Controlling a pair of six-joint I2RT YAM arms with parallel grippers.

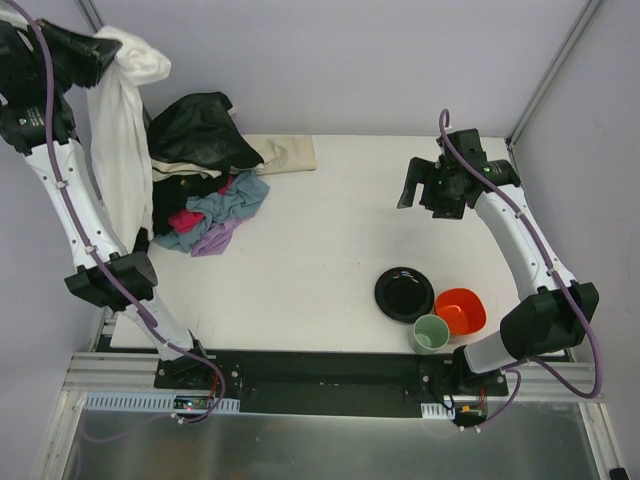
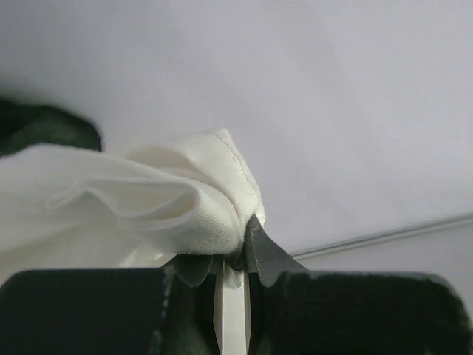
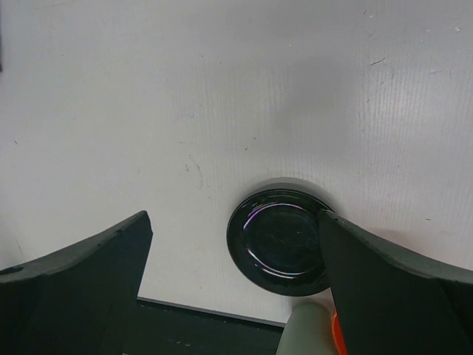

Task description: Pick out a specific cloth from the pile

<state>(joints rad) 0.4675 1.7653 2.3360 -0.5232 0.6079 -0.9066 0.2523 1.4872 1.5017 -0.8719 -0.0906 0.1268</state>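
Observation:
The pile (image 1: 200, 160) of black, beige, blue-grey and pink-red garments lies at the table's far left. The lavender cloth (image 1: 216, 238) shows only as a small fold at the pile's near edge, under the blue-grey cloth (image 1: 235, 203). My left gripper (image 1: 103, 50) is raised high at the far left, shut on a white garment (image 1: 120, 150) that hangs down to the pile. The left wrist view shows the jaws (image 2: 235, 255) pinching the white garment (image 2: 148, 207). My right gripper (image 1: 425, 190) is open and empty above the right of the table, far from the pile.
A black plate (image 1: 404, 294), an orange bowl (image 1: 461, 311) and a pale green cup (image 1: 431, 333) stand at the near right. The plate also shows in the right wrist view (image 3: 281, 240). A beige cloth (image 1: 285, 153) lies at the far edge beside the pile.

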